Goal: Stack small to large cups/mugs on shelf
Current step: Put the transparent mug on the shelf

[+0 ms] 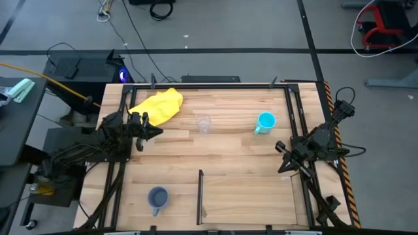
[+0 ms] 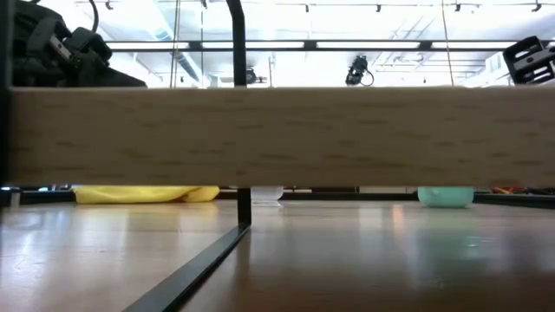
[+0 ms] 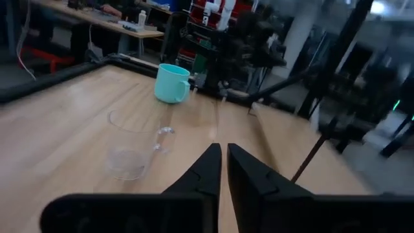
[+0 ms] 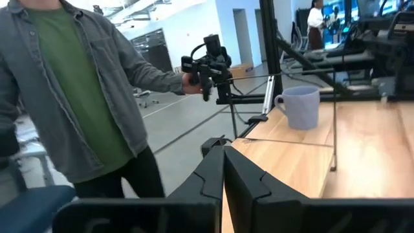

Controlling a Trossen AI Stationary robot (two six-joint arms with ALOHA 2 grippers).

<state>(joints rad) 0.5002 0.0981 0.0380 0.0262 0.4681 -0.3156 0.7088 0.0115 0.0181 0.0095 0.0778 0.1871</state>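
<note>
A small clear plastic cup (image 1: pixel 204 124) stands upright on the wooden table's far middle; it also shows in the left wrist view (image 3: pixel 132 144). A cyan mug (image 1: pixel 265 122) stands to its right, also in the left wrist view (image 3: pixel 172 83). A grey-blue mug (image 1: pixel 157 198) stands near the front left, also in the right wrist view (image 4: pixel 299 107). The shelf section (image 1: pixel 251 196) lies right of the thin dark divider (image 1: pixel 200 196). My left gripper (image 1: pixel 155 132) is shut and empty, left of the clear cup. My right gripper (image 1: pixel 282 158) is shut and empty at the table's right side.
A yellow cloth (image 1: pixel 159 106) lies at the far left, just behind my left gripper. Black frame rails (image 1: pixel 295 124) run along the table's sides. In the low view a wooden board (image 2: pixel 277 134) blocks most of the scene. A person (image 4: pixel 77 97) stands beyond the table's edge.
</note>
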